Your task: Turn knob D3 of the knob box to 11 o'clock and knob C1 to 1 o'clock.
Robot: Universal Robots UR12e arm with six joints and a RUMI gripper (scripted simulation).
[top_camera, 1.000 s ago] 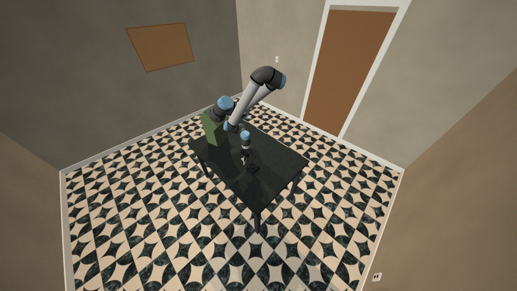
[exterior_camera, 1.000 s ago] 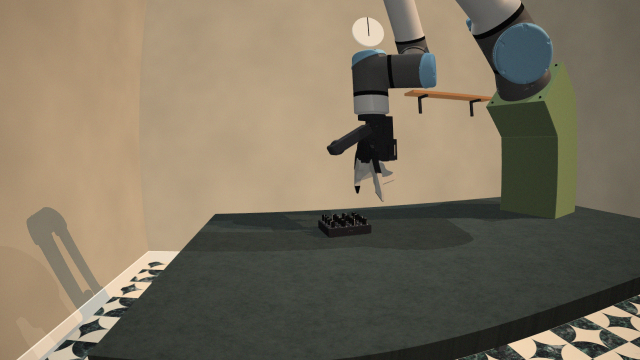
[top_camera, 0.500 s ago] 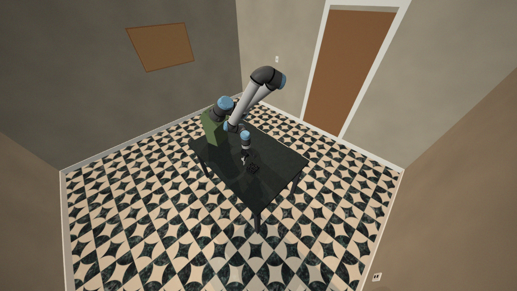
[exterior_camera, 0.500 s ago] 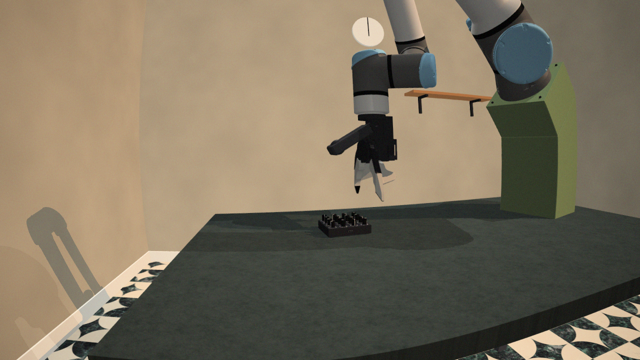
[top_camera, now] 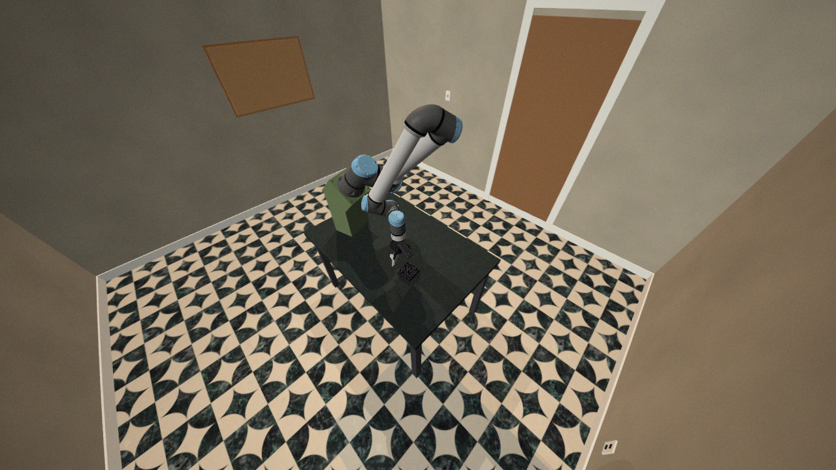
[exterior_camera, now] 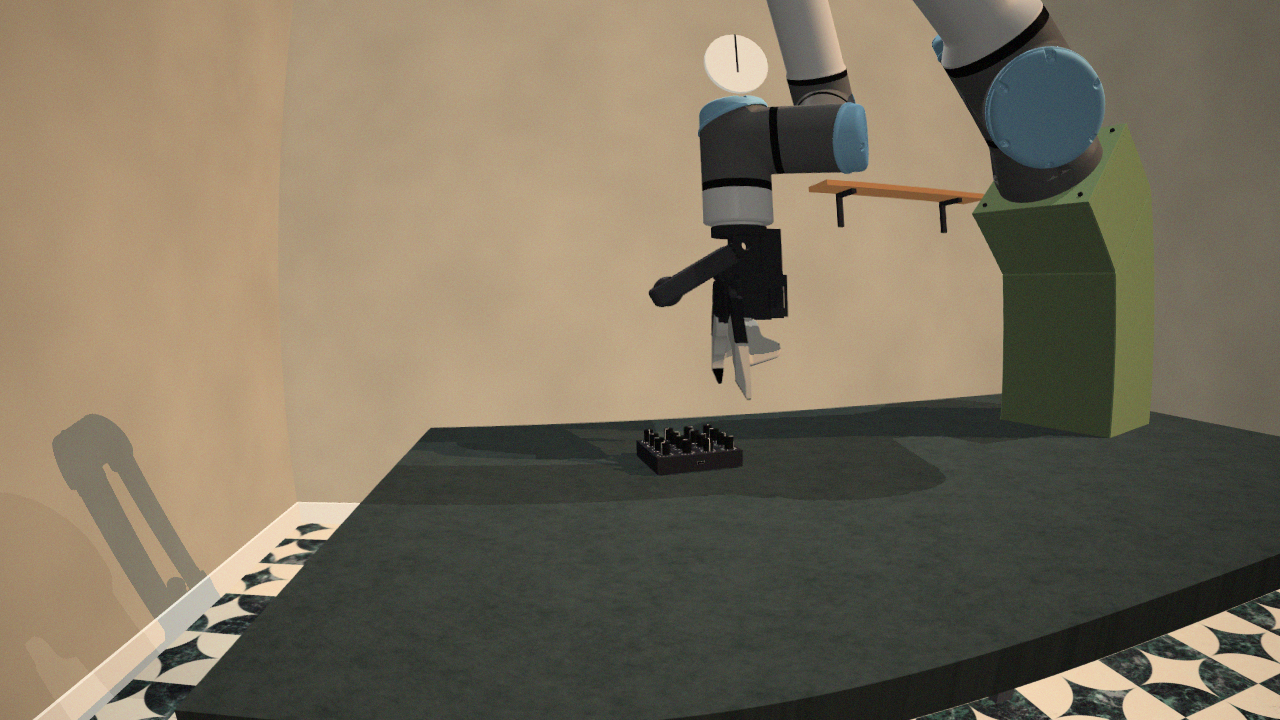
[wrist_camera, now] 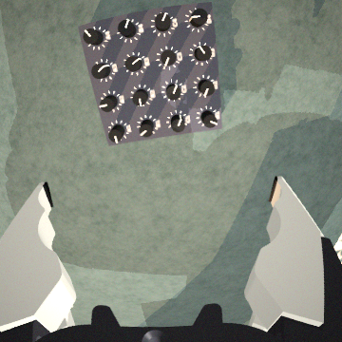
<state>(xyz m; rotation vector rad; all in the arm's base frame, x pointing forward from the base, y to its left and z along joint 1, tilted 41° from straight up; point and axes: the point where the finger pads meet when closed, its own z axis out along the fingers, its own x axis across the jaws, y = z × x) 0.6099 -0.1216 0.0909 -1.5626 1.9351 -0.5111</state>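
Observation:
The knob box (wrist_camera: 151,73) lies flat on the dark table, a purple-grey square with several rows of black knobs, each with a white pointer and tick marks. In the wrist view it sits at the top, slightly rotated. Its pointers aim in varied directions. In the exterior view the box (exterior_camera: 693,449) shows a small socket on the side facing that camera. My gripper (wrist_camera: 160,181) (exterior_camera: 729,380) is open and empty. It hangs well above the table, just to the right of the box. It touches no knob. It also shows in the top view (top_camera: 396,256), near the box (top_camera: 409,271).
The green robot pedestal (exterior_camera: 1069,304) stands on the table's far right corner. A wooden wall shelf (exterior_camera: 895,190) is behind the arm. The table edge (exterior_camera: 716,662) runs along the front, with patterned floor below.

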